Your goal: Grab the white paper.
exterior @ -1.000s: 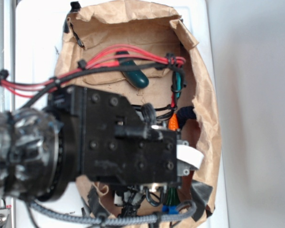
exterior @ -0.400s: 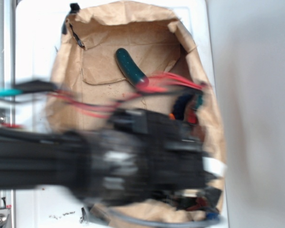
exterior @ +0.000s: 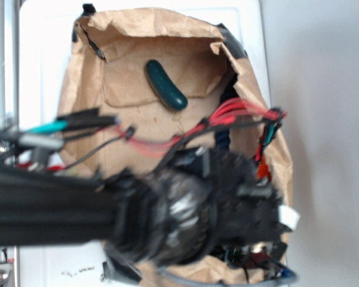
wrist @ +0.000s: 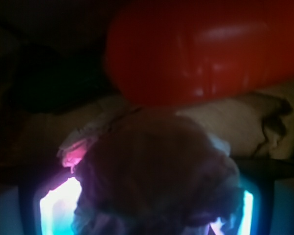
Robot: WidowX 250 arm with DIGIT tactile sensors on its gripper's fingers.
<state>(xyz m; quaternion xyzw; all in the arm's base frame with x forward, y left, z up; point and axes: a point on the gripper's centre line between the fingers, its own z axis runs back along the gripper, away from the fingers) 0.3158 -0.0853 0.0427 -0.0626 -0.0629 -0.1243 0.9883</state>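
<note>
In the wrist view, closest to us, we see the white paper (wrist: 156,171) filling the lower middle of the frame: a crumpled, wrinkled lump in dim light, tinted pink and purple. On either side of it, at the bottom edge, two bright cyan-white glowing patches show, and dark bars (wrist: 29,196) frame them. These may be the gripper's fingers, but we cannot tell whether they press on the paper or stand clear of it, so we cannot say whether the pincer is clenched or released. Just behind and above the paper lies a smooth, rounded orange-red object (wrist: 205,49), glossy, stretching across the upper right; it looks like the carrot. Beneath it, a pale creased surface (wrist: 235,122) runs to the right.

In the exterior view, the arm (exterior: 48,209) reaches in from the left, blurred, and its dark wrist housing (exterior: 185,221) sits low over the lower right part of the brown paper bag (exterior: 137,36). The gripper (exterior: 269,218) is buried against the bag's right wall, with a small white patch (exterior: 290,216) showing at its tip. Red cables (exterior: 233,113) loop above it. Farther back, on the bag's inner floor, a dark green pickle-shaped toy (exterior: 165,85) lies tilted, well apart from the gripper. The bag rests on a white surface (exterior: 42,72).
</note>
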